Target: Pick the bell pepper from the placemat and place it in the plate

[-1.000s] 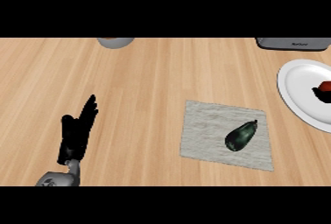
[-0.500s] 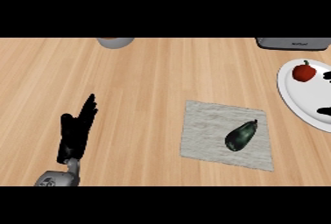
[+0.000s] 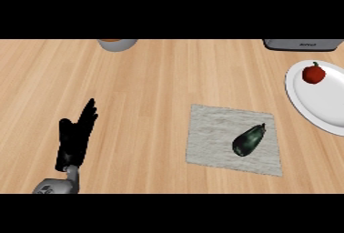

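A red bell pepper lies on the white plate at the right edge, near the plate's far rim. A pale grey placemat lies right of centre. On it rests a dark, glossy eggplant. My left hand stays at the lower left with fingers straight and pointing up, far from the mat and touching nothing. My right hand does not show.
A grey round container stands at the counter's far edge, left of centre. The base of a grey appliance shows at the far right, just beyond the plate. Bare wooden counter lies between my left hand and the placemat.
The red pepper was in my right hand over the plate a second ago; it now lies further up and to the left on the plate. My left hand has not moved.
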`<state>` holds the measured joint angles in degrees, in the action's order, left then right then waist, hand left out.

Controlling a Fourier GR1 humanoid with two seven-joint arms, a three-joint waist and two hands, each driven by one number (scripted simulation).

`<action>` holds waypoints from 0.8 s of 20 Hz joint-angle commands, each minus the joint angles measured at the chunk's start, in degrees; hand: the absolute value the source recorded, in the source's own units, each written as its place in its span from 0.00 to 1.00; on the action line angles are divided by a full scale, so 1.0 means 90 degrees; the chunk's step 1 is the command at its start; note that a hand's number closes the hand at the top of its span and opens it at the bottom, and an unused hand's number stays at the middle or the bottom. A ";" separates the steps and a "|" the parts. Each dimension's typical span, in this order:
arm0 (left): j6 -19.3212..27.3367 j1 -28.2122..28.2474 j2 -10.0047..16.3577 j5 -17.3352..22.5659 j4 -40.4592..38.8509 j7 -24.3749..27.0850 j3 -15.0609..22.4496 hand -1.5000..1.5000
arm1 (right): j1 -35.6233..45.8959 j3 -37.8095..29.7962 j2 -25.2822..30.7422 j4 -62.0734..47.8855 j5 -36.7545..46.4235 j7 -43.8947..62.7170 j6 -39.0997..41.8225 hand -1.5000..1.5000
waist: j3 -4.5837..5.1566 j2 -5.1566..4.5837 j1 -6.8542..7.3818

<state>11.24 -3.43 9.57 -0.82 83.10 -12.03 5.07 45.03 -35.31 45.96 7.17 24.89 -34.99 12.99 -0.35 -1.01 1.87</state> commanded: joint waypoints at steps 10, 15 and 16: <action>-0.0191 -0.0095 0.0069 0.0110 0.0083 -0.0098 -0.0132 0.50 | -0.0816 -0.0359 0.0156 0.0140 -0.0496 -0.1038 0.1244 0.00 | -0.0011 -0.0040 0.0093; -0.0013 -0.0055 -0.0239 -0.0143 0.0095 -0.0080 0.0187 0.50 | -0.0747 -0.0283 -0.0163 0.0216 -0.0455 -0.0979 0.0773 0.00 | -0.0006 -0.0027 0.0108; 0.0000 -0.0318 -0.0110 -0.0168 -0.0450 0.0133 -0.0077 0.50 | -0.0620 -0.0224 -0.0230 0.0245 -0.0410 -0.0829 0.0629 0.00 | 0.0003 -0.0030 0.0061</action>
<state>10.58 -4.32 8.93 -1.29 82.71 -12.06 4.93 38.96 -37.97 45.22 8.84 20.75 -42.15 20.21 -0.37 -1.21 2.58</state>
